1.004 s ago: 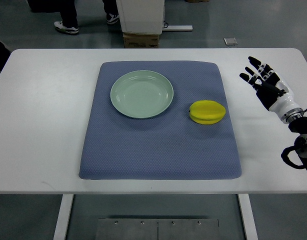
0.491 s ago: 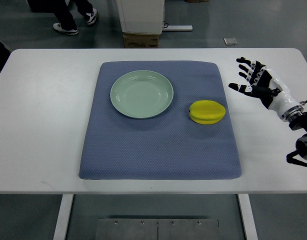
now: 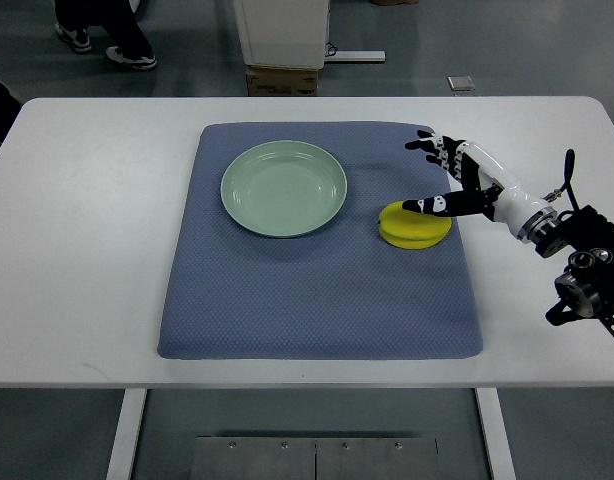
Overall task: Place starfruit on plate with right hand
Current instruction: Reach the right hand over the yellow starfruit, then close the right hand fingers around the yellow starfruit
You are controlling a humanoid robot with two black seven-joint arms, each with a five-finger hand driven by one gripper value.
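Note:
A yellow starfruit (image 3: 411, 229) lies on the blue mat (image 3: 317, 290), to the right of a pale green plate (image 3: 284, 187) that has nothing on it. My right hand (image 3: 435, 175) comes in from the right edge and hovers over the starfruit's right side. Its fingers are spread, the thumb reaching across the fruit's top and the other fingers pointing toward the mat's far right corner. It holds nothing. My left arm does not show.
The mat lies on a white table (image 3: 77, 230). Beyond the table's far edge stand a white cabinet (image 3: 282, 30) with a cardboard box (image 3: 282, 80), and a person's legs and shoes (image 3: 107, 35) at the upper left.
My right hand has moved left from the bare table at the right onto the mat, coming down over the starfruit. The person's feet behind the table have shifted left.

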